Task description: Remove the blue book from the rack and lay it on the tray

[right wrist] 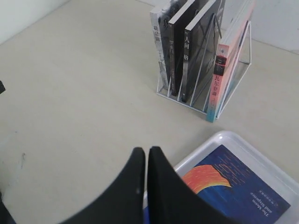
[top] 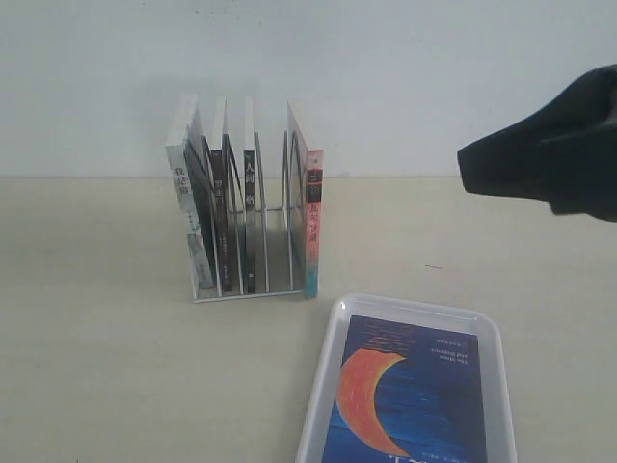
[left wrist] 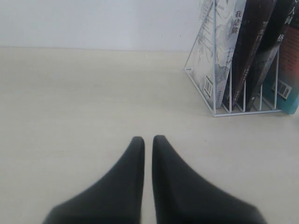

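Observation:
The blue book (top: 410, 391) (right wrist: 243, 186) lies flat, front up with its orange crescent showing, inside the white tray (top: 333, 367) (right wrist: 205, 149) at the front right. The wire rack (top: 253, 280) (left wrist: 214, 65) (right wrist: 196, 88) stands at the middle back, still holding other books. My right gripper (right wrist: 145, 151) is shut with nothing between its fingers, raised above the tray's edge; in the exterior view its dark bulk (top: 549, 159) hangs at the upper right. My left gripper (left wrist: 148, 139) is shut and empty over bare table, apart from the rack.
In the rack stand a white-spined book (top: 188, 212), two black-spined books (top: 249, 207) and a pink-and-teal-spined book (top: 313, 227) at its right end. A pale wall runs behind the beige table (top: 96, 367).

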Robot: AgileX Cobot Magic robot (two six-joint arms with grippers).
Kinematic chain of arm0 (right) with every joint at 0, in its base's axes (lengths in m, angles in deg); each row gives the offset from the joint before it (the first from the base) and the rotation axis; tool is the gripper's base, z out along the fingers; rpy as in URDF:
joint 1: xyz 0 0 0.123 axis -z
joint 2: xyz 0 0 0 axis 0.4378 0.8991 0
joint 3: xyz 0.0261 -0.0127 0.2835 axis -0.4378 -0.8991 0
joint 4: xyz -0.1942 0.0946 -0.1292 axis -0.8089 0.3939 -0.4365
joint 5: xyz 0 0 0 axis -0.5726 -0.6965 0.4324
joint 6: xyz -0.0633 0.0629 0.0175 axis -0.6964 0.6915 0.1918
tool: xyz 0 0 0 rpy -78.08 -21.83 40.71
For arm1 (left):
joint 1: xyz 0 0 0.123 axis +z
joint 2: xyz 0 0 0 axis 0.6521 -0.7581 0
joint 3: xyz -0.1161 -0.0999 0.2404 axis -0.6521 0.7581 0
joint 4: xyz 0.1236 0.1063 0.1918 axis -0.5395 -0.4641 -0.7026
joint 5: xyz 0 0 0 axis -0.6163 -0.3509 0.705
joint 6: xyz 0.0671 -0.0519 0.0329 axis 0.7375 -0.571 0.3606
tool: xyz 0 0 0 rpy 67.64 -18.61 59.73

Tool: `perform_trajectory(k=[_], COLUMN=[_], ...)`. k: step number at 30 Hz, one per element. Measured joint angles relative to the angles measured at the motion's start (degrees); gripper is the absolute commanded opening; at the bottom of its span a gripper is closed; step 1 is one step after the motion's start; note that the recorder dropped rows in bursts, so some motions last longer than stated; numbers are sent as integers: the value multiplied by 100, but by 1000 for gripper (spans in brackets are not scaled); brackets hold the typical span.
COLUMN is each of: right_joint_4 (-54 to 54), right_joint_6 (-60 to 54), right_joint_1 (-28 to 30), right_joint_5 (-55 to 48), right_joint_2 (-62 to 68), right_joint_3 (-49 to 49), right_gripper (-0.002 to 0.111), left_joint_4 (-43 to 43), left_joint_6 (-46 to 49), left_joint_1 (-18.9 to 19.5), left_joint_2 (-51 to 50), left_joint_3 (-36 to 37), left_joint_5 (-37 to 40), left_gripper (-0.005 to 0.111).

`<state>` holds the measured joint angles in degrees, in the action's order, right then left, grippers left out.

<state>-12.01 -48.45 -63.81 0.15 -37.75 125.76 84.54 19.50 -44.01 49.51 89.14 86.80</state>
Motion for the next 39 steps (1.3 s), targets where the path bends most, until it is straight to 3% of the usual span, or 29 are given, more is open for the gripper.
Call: perform_trajectory(k=[21,30,39], right_joint_4=[98,108,108], right_joint_6=[-84,-204,-104], right_joint_1=[0,79,932], right_joint_5=[153,1525,3786], right_joint_2=[-134,-1444,-3564], right_joint_3=[-104,-2099,-4385], right_gripper=[1,1,1], left_joint_4=[0,0,0], left_joint_6=[0,0,0], left_joint_1=[0,0,0], left_joint_2=[0,0,0], left_joint_3=[0,0,0], left_joint_5=[0,0,0], left_gripper=[6,6,6])
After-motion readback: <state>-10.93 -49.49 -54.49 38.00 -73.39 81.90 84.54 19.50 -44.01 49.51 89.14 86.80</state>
